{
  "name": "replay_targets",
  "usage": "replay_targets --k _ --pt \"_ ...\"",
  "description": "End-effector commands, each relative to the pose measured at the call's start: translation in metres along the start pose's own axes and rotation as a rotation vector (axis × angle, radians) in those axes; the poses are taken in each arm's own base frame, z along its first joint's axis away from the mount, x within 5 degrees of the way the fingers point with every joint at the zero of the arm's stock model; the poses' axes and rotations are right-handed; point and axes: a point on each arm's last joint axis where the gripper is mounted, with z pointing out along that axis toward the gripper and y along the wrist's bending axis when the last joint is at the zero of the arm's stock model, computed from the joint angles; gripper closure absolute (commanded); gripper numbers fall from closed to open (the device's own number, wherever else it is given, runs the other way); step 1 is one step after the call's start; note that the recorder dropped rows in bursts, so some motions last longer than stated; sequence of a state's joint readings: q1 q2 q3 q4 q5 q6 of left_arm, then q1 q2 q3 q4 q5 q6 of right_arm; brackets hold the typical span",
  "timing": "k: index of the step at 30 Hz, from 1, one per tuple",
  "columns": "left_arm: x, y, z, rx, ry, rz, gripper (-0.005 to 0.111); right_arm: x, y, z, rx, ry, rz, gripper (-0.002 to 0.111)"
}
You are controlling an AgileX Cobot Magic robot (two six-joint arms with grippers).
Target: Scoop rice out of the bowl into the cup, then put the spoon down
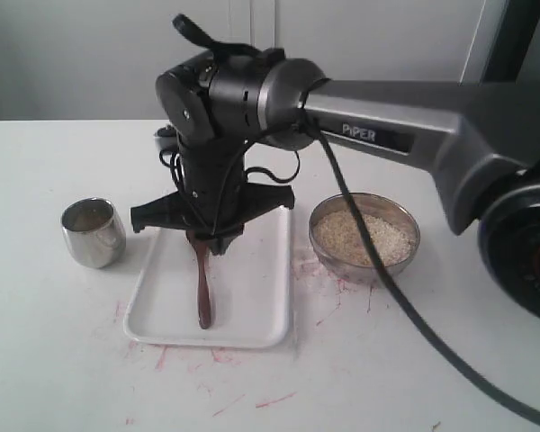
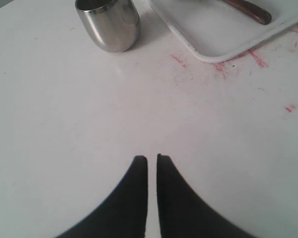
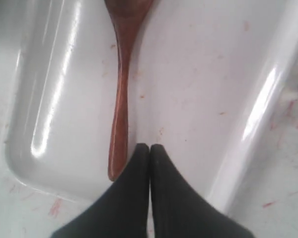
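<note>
Resting spoon (image 1: 202,292): in tray (image 1: 252,279); cup (image 1: 93,232) at nine o'clock, bowl (image 1: 360,269) at three.
Right pincer (image 3: 149,147): closed, empty.
Left pincer (image 2: 152,157): slightly open, empty.

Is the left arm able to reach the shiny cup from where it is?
Probably yes. Only bare table lies between the left gripper and the cup; its jaws are slightly open.

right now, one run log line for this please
spoon lying in tray | right gripper shut, empty, above tray | left gripper slightly open | rice in bowl
</note>
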State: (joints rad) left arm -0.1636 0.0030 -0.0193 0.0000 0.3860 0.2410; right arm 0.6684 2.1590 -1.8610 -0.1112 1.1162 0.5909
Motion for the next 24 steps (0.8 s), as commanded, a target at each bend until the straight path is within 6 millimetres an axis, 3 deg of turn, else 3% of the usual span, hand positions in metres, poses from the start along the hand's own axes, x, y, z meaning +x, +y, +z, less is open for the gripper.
replay_targets --k 1,11,24 --pt "0.006 -0.001 0.001 0.011 0.038 -0.005 0.092 0.000 -0.001 -0.050 0.027 -0.136 -0.077 0.108" --pt "0.006 -0.001 0.001 0.011 0.038 -0.005 0.092 0.012 -0.016 -0.162 0.007 -0.415 -0.182 0.108" --pt "0.006 -0.001 0.001 0.011 0.038 -0.005 0.092 0.058 -0.075 -0.301 -0.051 -0.738 -0.204 0.108"
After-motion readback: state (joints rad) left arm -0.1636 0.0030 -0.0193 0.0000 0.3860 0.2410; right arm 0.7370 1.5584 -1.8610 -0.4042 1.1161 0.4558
